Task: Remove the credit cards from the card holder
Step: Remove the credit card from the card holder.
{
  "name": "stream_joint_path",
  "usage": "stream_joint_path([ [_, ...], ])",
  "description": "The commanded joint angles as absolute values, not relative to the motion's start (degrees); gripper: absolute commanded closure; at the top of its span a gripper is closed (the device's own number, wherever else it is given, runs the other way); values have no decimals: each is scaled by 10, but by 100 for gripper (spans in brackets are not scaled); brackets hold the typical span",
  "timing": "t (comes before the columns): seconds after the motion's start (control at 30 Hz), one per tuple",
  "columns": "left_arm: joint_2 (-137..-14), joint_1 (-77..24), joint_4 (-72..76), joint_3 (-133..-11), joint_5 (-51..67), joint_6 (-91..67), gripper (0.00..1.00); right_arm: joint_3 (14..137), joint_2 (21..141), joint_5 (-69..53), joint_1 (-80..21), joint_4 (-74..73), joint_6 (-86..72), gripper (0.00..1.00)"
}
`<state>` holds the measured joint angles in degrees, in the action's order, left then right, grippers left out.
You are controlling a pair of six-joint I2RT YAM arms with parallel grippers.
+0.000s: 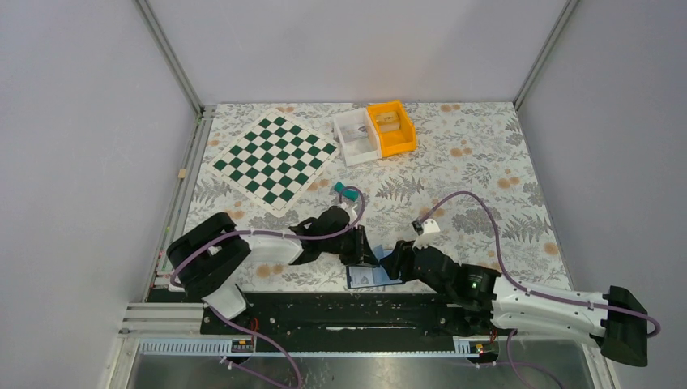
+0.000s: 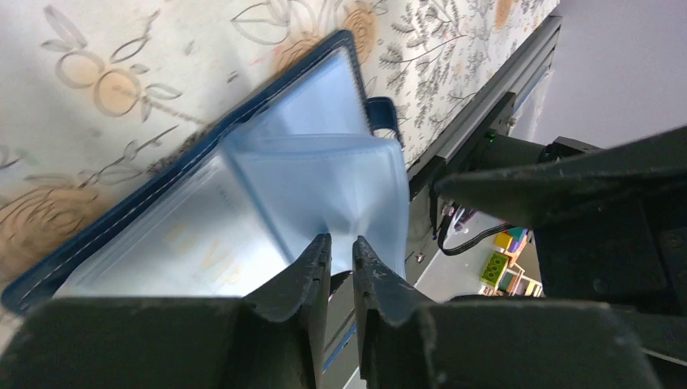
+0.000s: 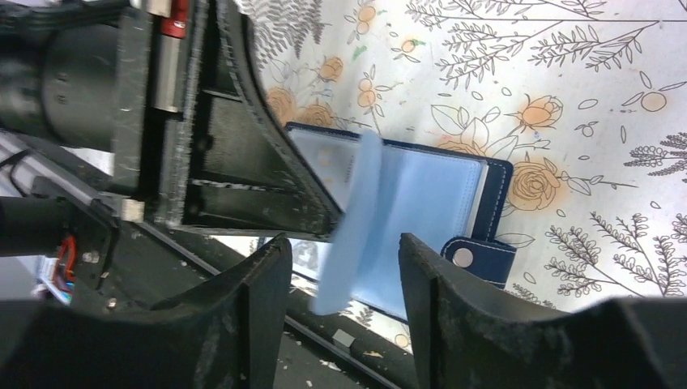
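The card holder (image 1: 374, 277) lies open at the table's front edge, a navy wallet with pale blue inner leaves. My left gripper (image 1: 362, 250) is nearly shut and props one pale blue leaf (image 2: 324, 178) up, bent, without gripping it; the fingertips push against the leaf's face. A whitish credit card (image 2: 194, 251) with gold letters shows in the panel beneath. In the right wrist view the raised leaf (image 3: 356, 219) stands between my right gripper's (image 3: 342, 241) open fingers, without touching them. The snap tab (image 3: 478, 255) lies to the right. My right gripper (image 1: 397, 263) is empty.
A green-and-white chessboard (image 1: 274, 159) lies at the back left. A white bin (image 1: 356, 136) and an orange bin (image 1: 391, 127) stand at the back middle. A small teal block (image 1: 348, 193) lies behind the left arm. The black front rail (image 1: 324, 312) runs just below the wallet.
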<state>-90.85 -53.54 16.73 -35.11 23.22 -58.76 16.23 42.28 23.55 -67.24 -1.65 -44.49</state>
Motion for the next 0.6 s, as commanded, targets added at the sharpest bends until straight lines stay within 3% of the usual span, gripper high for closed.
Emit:
stream_joint_path([
  [0.0,-930,-543,214,-391,255,-591,83,190,374,252,-675,-50,-449,46],
  [0.23,-940,-543,207,-400,247,-581,83,205,383,188,-675,-23,-431,63],
  [0.57,-855,-482,123,-386,197,-563,83,191,504,132,-675,79,-472,68],
])
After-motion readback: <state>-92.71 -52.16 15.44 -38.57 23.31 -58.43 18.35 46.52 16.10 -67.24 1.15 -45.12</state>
